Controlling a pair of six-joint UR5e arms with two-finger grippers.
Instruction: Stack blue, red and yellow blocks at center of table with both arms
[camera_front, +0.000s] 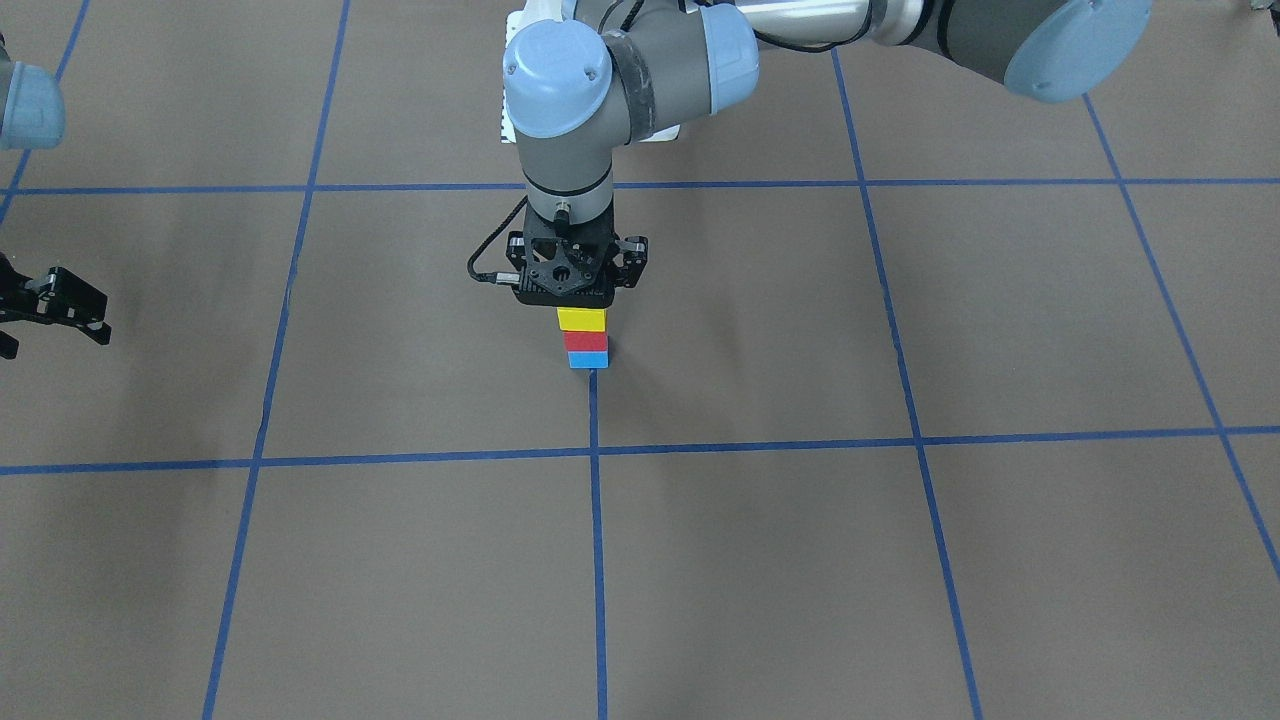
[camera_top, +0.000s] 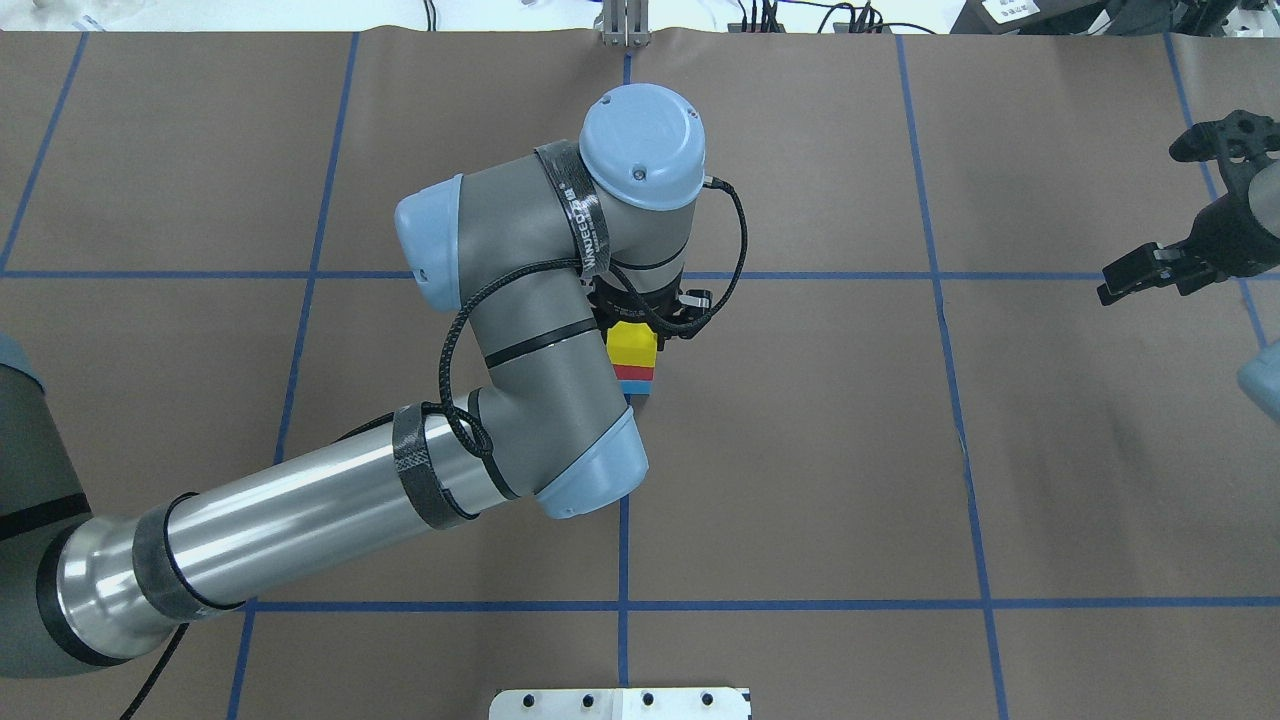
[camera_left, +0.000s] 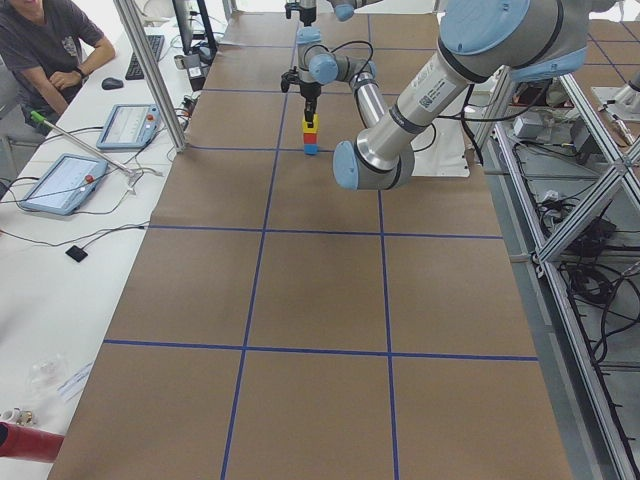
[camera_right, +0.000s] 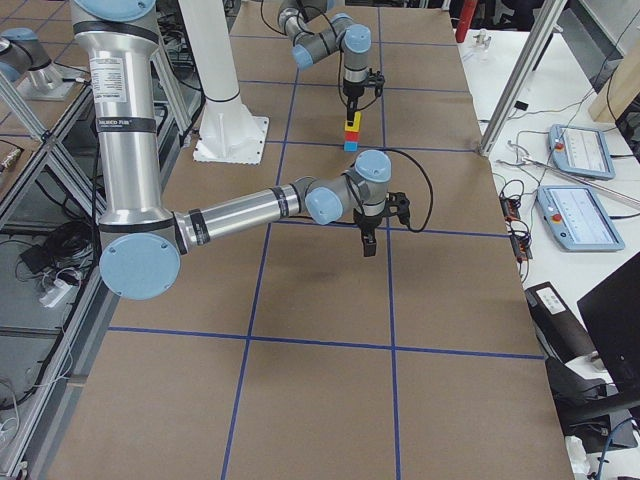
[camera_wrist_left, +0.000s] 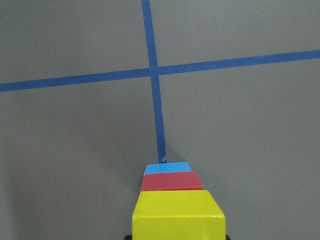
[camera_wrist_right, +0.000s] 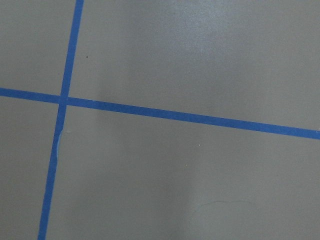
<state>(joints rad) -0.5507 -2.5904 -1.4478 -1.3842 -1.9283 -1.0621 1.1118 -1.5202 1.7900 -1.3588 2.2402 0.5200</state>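
Seemingly the stacking itself is drawing to its end; the blue block (camera_front: 589, 359) is sitting on the table (camera_front: 800, 560), the red block (camera_front: 585, 340) is lying on top of it, and the yellow block (camera_front: 581, 319) is crowning the pile, all three looking squarely lined up in the left wrist view. The tower is standing on a blue tape line (camera_front: 594, 410) around the middle of the table, between two crossings of the grid.

The left gripper (camera_front: 578, 300) is hanging straight down over the tower, right at the yellow block; dark finger ends are showing on either side of that block at the bottom edge of the wrist view, so the jaws are flanking it closely; whether they are pressing on it or are already slack I cannot tell.

The right gripper (camera_top: 1140, 222) is waiting well apart from the tower, off towards the robot's right, its fingers spread wide and carrying nothing; its wrist camera is showing only bare table and tape.

By my judgement what is left is small: letting go of the yellow block, if it is held, and lifting the left arm straight up without nudging the pile.
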